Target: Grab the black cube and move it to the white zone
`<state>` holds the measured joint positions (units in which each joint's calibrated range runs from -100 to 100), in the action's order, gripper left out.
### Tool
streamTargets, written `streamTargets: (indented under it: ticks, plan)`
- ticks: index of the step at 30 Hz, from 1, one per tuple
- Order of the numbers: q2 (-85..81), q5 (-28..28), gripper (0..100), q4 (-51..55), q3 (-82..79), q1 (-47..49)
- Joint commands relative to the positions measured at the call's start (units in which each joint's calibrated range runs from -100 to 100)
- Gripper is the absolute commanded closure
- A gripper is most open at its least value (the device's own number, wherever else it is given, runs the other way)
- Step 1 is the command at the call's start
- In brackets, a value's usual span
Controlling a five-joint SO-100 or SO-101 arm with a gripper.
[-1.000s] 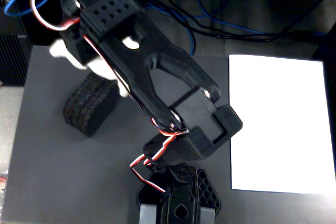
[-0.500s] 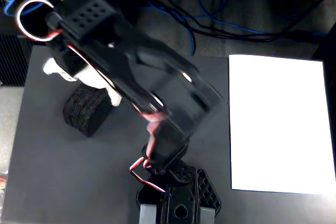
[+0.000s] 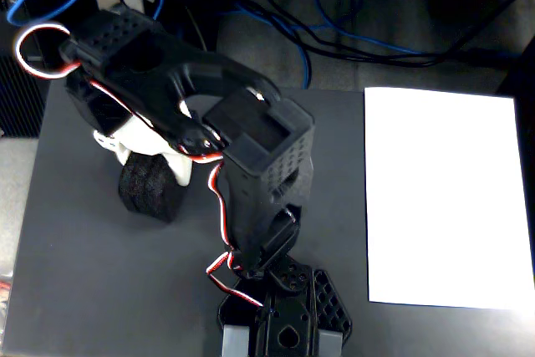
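Nearest the lens, the black arm (image 3: 251, 165) was seen folded over the dark grey table (image 3: 75, 290). Its gripper (image 3: 150, 152) was closed around the black cube (image 3: 150, 190) at the left. The white zone (image 3: 443, 198) was seen well apart, at the right.

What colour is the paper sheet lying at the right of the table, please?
Plain white, seen clearly in the fixed view.

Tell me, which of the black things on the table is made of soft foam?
The black cube, under the gripper at the left: matte and spongy, whereas the robot arm is glossy plastic.
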<state>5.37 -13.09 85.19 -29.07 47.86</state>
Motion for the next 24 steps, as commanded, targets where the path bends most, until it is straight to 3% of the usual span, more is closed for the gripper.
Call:
streamTargets:
  ticks: [1,7,10,16,20,24]
  plan:
    - [-0.6,0.3,94,-4.4,-2.5,0.0]
    - [-1.0,0.6,99,-4.3,-2.2,-0.5]
    - [-1.7,5.3,99,-3.3,3.0,0.1]
    - [-1.8,8.1,99,12.9,27.2,-0.5]
    - [-1.8,12.6,99,14.2,31.0,-0.9]
    - [-9.3,12.7,99,14.3,30.2,-13.2]
